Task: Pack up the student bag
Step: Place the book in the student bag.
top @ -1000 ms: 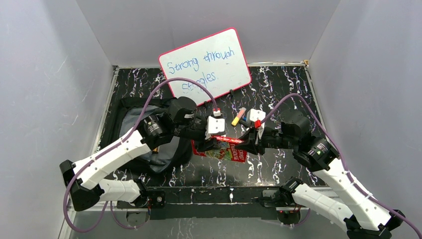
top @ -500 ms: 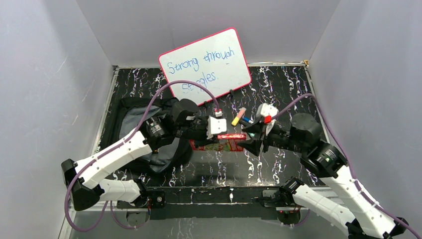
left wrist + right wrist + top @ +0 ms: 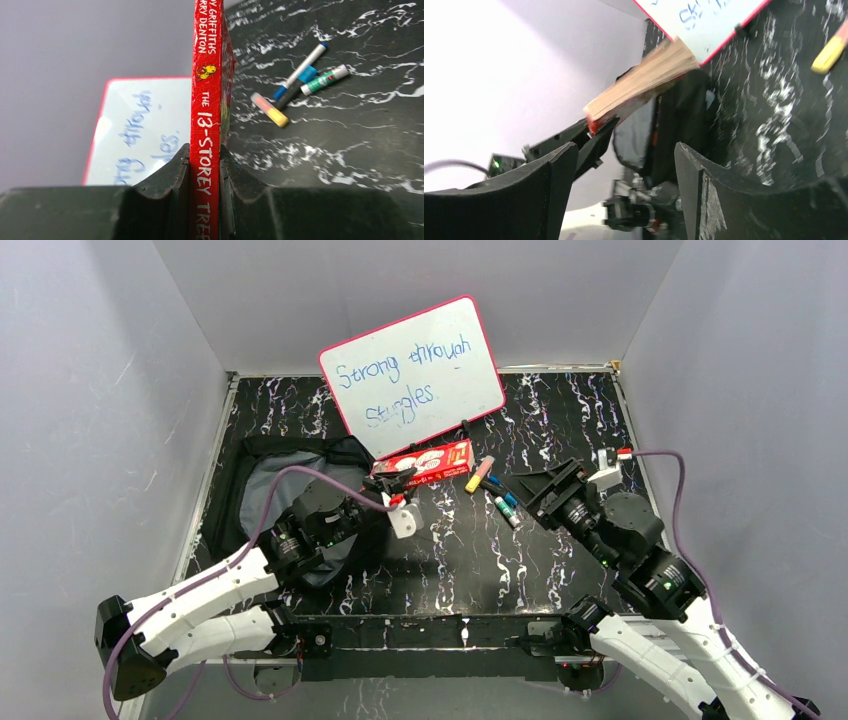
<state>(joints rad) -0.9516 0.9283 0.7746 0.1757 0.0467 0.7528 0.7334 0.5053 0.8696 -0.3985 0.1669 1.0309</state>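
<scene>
Glossy paperback (image 3: 206,125), matt cloth student bag (image 3: 265,485)

I work in a lab test cell: plain pale walls (image 3: 120,390) box in my black marbled table (image 3: 560,410), my left arm (image 3: 215,585) and right arm (image 3: 690,640) are bolted at its near edge, purple cables (image 3: 655,453) trailing, a handwritten whiteboard (image 3: 415,375) behind

Just in front of the whiteboard (image 3: 420,365) the left gripper (image 3: 393,480) clamps a red book (image 3: 428,460), loose markers (image 3: 492,485) lying below the whiteboard's right corner, the black backpack (image 3: 262,490) down to its left, the right gripper (image 3: 543,483) gaping beyond the markers.
</scene>
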